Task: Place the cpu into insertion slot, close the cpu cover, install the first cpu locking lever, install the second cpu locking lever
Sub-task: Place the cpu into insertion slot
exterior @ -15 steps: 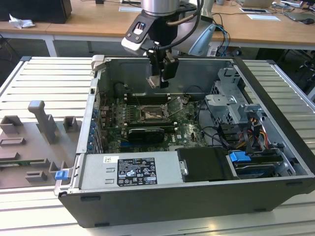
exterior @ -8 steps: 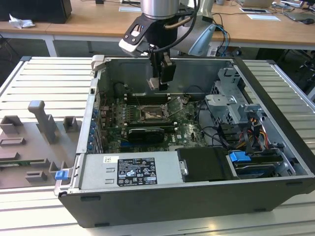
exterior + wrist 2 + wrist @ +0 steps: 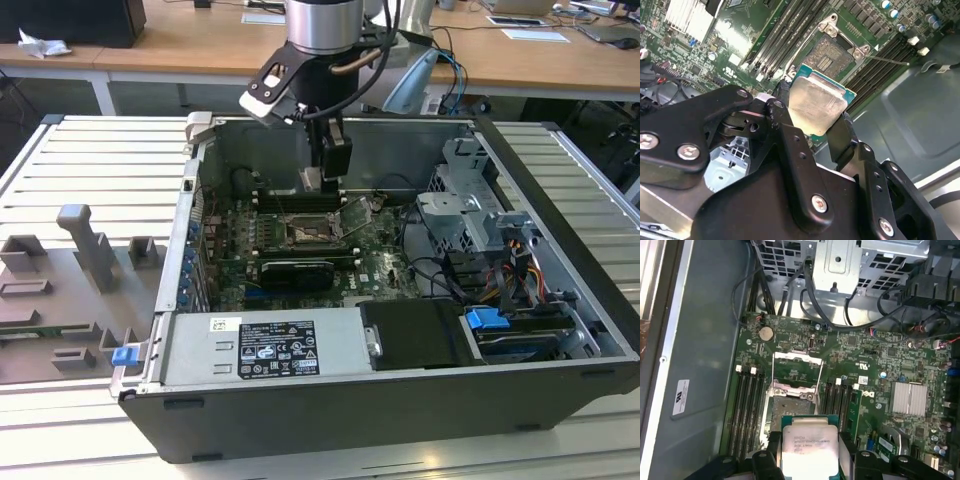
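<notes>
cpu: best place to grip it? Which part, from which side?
Two opposite thin edges, coming down from over its flat metal top. The cpu is a thin square plate, so the pincer clamps it edgewise, as it does here above the motherboard.

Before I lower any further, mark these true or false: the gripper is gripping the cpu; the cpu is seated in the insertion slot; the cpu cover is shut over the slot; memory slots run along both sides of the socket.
1. The gripper is shut on the cpu. True.
2. The cpu sits in the insertion slot. False: it is held between the fingers above the board, and the slot is bare.
3. The cpu cover is shut over the slot. False: it is swung open on its hinge, away from the slot.
4. Memory slots run along both sides of the socket. True.
</notes>
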Controlling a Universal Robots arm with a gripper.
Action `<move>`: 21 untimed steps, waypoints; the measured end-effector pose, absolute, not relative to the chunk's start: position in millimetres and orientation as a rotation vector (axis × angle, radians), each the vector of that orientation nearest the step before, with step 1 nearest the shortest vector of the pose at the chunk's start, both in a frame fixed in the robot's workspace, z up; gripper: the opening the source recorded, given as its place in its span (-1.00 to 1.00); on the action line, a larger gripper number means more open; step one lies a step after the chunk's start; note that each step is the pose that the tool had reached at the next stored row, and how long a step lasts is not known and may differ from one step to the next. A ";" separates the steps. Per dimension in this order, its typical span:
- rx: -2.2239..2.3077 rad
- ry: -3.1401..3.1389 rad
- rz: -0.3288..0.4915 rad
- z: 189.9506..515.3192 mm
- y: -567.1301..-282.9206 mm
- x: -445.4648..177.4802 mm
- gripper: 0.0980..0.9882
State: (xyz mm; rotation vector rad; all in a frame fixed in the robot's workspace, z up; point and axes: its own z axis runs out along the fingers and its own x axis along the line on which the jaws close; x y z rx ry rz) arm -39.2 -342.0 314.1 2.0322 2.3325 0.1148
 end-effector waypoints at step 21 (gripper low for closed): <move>2.048 2.323 0.110 293.7 -341.6 -39.2 0.00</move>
